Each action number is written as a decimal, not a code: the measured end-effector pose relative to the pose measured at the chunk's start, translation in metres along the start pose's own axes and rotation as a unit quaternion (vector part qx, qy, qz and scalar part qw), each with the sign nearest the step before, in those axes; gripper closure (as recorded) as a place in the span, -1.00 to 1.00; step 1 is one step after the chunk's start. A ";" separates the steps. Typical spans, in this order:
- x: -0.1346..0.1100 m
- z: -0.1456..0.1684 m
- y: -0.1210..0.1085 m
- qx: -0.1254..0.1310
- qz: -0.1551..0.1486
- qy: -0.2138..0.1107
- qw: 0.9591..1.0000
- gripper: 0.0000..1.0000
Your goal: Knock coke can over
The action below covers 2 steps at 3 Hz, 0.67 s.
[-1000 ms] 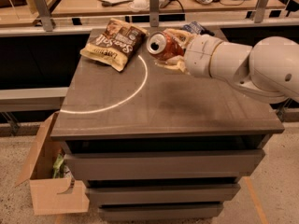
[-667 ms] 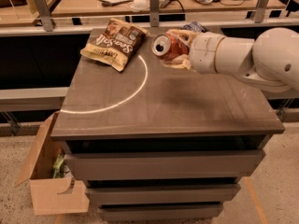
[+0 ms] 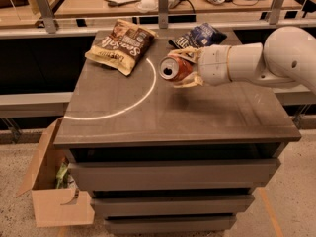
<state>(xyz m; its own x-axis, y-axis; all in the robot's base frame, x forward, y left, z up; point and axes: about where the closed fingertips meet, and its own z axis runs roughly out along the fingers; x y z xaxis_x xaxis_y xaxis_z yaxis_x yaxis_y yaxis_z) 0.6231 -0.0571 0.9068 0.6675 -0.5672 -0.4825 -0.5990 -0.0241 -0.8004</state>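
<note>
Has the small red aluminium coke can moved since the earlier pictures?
Yes. The coke can, held in the gripper, came down, nearer the grey table top.

"That coke can (image 3: 173,68) is gleaming like glossy painted metal, isn't it?"

"Yes. The gripper (image 3: 181,69) pinching it above the matt table (image 3: 197,117) is looking like smooth plastic. To its left, the brown bag (image 3: 121,46) is shining, crinkly."

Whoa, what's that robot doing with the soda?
The robot's claw is closed around a red coke can, holding it tipped on its side with the top facing left, near the back of the dark table. A brown chip bag lies at the back left, and a blue chip bag sits behind the claw.
</note>
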 end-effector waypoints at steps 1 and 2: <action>0.001 0.007 0.010 -0.033 -0.033 -0.012 0.999 0.86; 0.002 0.008 0.009 -0.042 -0.086 -0.003 0.995 0.39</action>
<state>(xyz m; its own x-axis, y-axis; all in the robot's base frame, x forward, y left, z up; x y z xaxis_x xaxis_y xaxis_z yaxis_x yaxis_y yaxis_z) 0.6225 -0.0523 0.8957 0.7662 -0.5438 -0.3425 -0.5098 -0.1899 -0.8390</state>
